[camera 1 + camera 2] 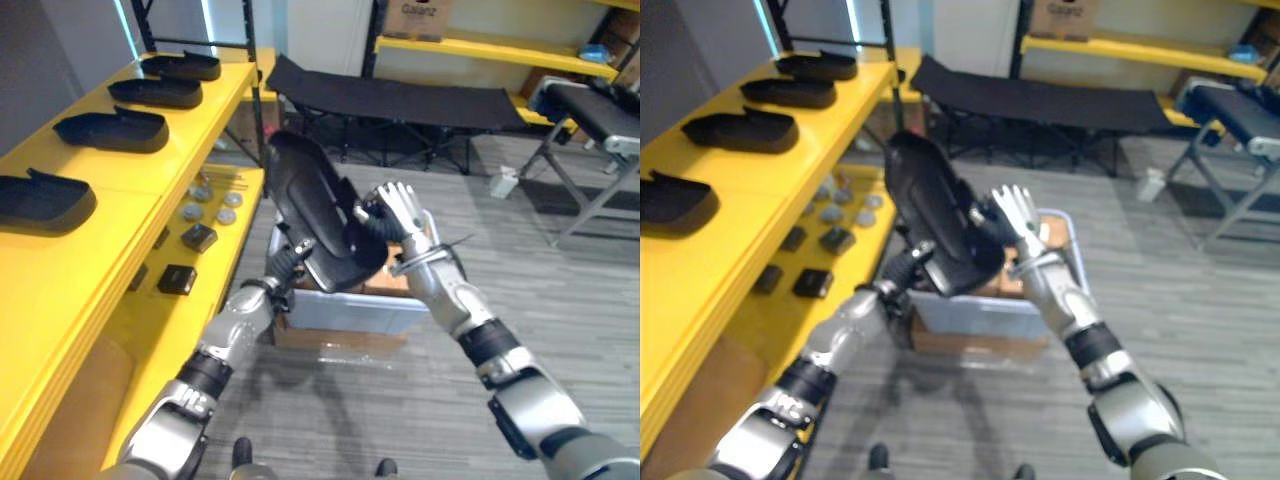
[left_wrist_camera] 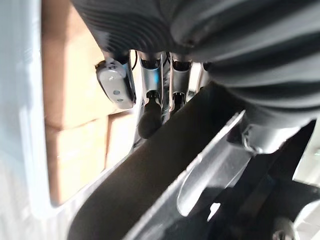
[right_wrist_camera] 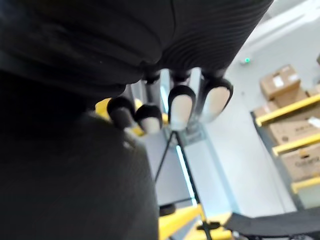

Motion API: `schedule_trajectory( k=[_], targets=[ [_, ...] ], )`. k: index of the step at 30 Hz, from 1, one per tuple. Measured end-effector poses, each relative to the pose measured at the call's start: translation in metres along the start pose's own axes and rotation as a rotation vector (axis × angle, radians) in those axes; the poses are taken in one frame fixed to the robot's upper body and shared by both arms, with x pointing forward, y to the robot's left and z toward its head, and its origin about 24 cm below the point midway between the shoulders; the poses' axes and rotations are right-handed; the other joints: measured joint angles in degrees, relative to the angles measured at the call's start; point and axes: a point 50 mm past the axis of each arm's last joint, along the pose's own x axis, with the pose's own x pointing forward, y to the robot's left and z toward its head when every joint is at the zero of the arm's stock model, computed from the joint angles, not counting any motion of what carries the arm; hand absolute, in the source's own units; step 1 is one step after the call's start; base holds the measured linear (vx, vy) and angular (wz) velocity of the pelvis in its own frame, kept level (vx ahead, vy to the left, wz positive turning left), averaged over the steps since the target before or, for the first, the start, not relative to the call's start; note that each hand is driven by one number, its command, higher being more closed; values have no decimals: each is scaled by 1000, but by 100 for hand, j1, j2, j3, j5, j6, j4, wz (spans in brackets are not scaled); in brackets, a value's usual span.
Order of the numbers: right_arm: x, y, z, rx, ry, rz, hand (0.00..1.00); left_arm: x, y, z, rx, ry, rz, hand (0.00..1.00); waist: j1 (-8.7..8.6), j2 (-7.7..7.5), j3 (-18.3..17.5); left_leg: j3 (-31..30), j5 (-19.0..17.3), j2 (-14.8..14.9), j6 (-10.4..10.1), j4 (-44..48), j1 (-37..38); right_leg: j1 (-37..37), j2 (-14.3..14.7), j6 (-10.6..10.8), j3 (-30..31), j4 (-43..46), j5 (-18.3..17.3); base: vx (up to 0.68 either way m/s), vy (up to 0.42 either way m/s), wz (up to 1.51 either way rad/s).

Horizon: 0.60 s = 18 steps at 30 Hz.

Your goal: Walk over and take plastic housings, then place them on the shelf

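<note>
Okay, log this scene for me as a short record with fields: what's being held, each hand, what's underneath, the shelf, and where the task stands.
Held item: black plastic housing, tilted, lifted between both hands
Left hand: at the housing's lower end
Right hand: fingers straight, pressed against the housing's side
Underneath: pale plastic bin holding cardboard boxes
Yellow shelf: on the robot's left, four more black housings in a row on its top level
Status: held housing not yet on the shelf
</note>
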Motion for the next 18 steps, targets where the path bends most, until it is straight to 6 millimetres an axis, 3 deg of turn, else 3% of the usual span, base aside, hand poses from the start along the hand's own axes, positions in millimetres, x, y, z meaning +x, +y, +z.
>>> schedule_trajectory(
  k=[3, 4, 9, 18],
  targets=[
    [-1, 4, 6, 34, -6, -15, 100, 0, 5, 4, 37, -34, 67, 100, -6, -15, 8, 3, -6, 0, -3, 1, 0, -3, -1, 2, 0, 0, -5, 0, 0, 0],
    [-1, 5, 7, 41, -7, -15, 0, 0, 6, 5, 46, -40, 80, 100, -7, -20, 11, 5, -8, -1, -4, 1, 0, -4, -2, 2, 1, 0, -5, 0, 0, 0],
    [-10, 12, 16, 98, -30, -12, 0, 1, 20, 22, 94, -106, 195, 100, 13, -130, 74, 4, -18, -4, -7, 7, -1, -3, -4, 2, -3, 1, -5, 0, 0, 0],
    [-19, 22, 17, 206, 37, -4, 0, 0, 25, 56, 275, -289, 321, 100, 40, -126, 90, 0, -35, -9, -8, 6, -5, -3, -8, 7, -6, 1, -24, 0, 0, 0]
  ],
)
